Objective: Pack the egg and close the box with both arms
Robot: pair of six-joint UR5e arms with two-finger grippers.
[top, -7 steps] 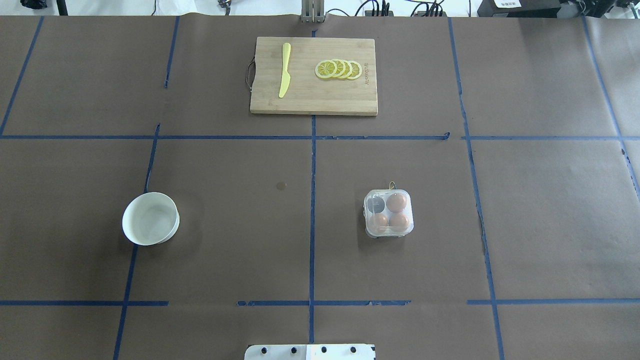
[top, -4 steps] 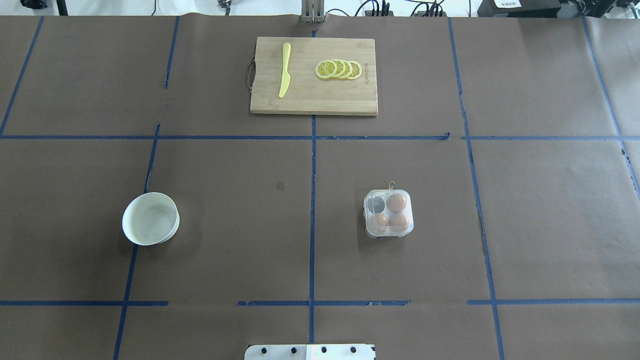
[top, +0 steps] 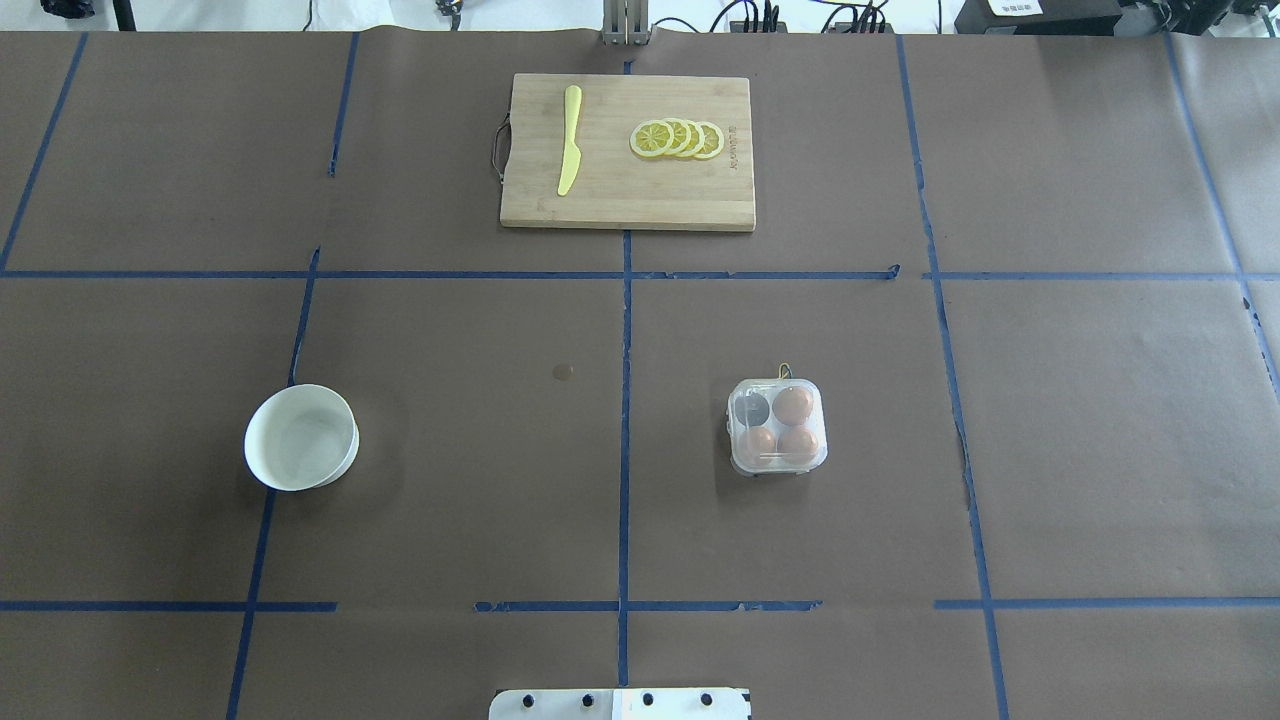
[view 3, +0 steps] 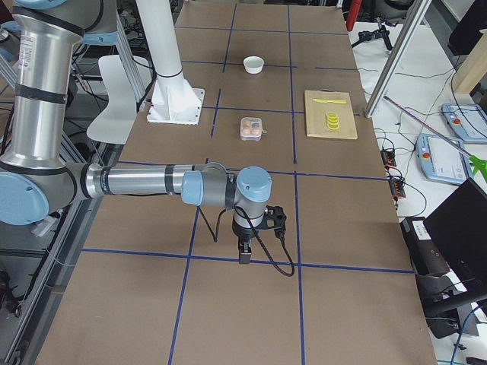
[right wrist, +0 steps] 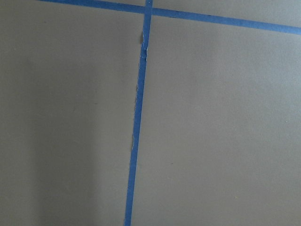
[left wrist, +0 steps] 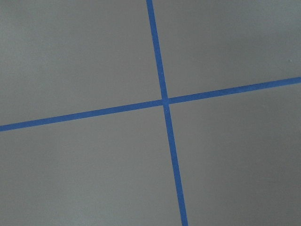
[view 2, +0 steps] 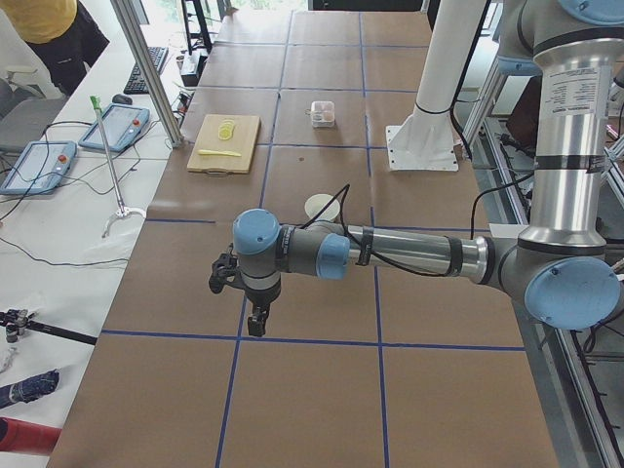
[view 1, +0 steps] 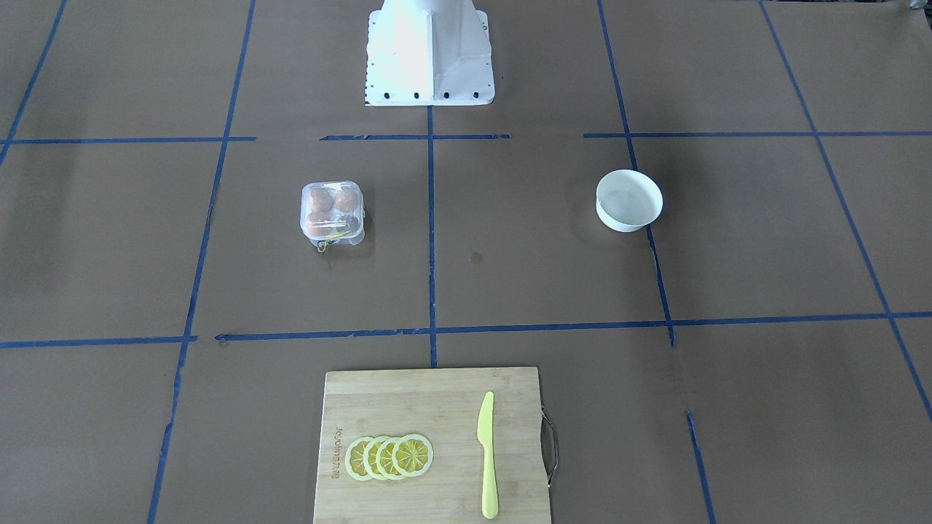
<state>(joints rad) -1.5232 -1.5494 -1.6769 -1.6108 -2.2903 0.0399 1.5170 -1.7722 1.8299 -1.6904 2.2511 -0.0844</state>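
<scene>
Box [top: 778, 425] – a small clear plastic carton with four cells – stands on the bench [top: 1100, 450] just to the robot's right of the centre blue tape line [top: 625, 450], about midway between robot base and far edge. Three smooth tan-brown eggs [top: 792, 404] show through the plastic. The fourth cell [top: 751, 407], far-left as the robot sees it, shows dark grey. The lid appears to lie down over the cells; whether it is latched cannot be told. A thin yellow band [view 1: 329, 240] trails from the side facing away from the robot.

Edges and room: the box touches none of the tape lines around its grid square, and brown bench paper borders it on all four sides. The white bowl [top: 300, 437] sits well apart on the robot's left, over a tape line. The wooden cutting board [top: 628, 200] lies near the far edge, carrying a yellow knife [top: 569, 140] and lemon slices [top: 678, 138].

The left arm [view 2: 409, 255] reaches out level over the bench's left end, left tool [view 2: 257, 327] pointing down near a tape crossing, well apart from the box. The right arm [view 3: 144, 181] does likewise at the right end, right tool [view 3: 244, 255] hanging downward. Both tools show only in the side views – their jaw state cannot be told. Both wrist cameras see only paper and tape.
</scene>
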